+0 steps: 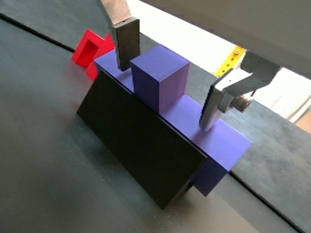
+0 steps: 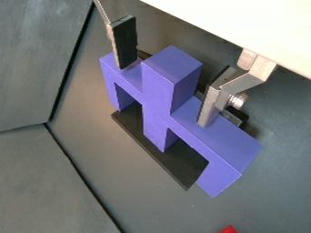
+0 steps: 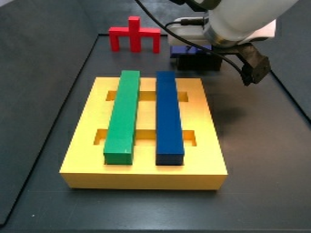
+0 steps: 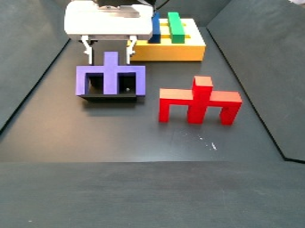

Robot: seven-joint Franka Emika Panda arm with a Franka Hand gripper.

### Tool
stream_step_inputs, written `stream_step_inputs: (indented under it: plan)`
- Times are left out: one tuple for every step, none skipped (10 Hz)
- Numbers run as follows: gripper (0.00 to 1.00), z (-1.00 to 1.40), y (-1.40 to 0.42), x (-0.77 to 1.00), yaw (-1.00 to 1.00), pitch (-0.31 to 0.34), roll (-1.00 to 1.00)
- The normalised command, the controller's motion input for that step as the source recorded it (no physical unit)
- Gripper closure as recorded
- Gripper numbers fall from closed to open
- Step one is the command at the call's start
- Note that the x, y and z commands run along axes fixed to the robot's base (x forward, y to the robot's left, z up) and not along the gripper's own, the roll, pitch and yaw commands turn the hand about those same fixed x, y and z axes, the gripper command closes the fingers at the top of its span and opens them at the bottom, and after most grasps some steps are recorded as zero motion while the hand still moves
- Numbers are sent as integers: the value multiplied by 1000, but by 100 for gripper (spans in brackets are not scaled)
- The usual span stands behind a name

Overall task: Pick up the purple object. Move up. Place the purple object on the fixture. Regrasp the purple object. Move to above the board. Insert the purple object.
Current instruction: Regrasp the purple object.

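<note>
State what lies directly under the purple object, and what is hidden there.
The purple object rests on the black fixture, with the gripper straddling its middle prong. The fixture's recessed top is covered by the purple object, so how they touch cannot be seen.

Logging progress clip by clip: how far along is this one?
Looks done: the purple block stands on the black fixture, prongs down. In hand: the regrasp. The hand straddles the block's middle prong, open, its fingers apart from it in both wrist views. Left: closing, carrying it above the yellow board and inserting it. The board carries only the green bar and blue bar.
</note>
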Motion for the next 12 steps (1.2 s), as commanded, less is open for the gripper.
stream_step_inputs:
  plan:
    - [0, 0, 0, 120, -51, 54, 0]
    - [0, 0, 0, 37, -23, 0, 0]
    - [0, 0, 0, 0, 0, 0, 0]
    - [100, 0, 0, 0, 0, 0, 0]
    - [100, 0, 0, 0, 0, 0, 0]
    - [100, 0, 0, 0, 0, 0, 0]
    - [100, 0, 0, 0, 0, 0, 0]
    - [100, 0, 0, 0, 0, 0, 0]
    - [100, 0, 0, 0, 0, 0, 0]
    - [100, 0, 0, 0, 0, 0, 0]
    - [100, 0, 0, 0, 0, 0, 0]
    - [100, 0, 0, 0, 0, 0, 0]
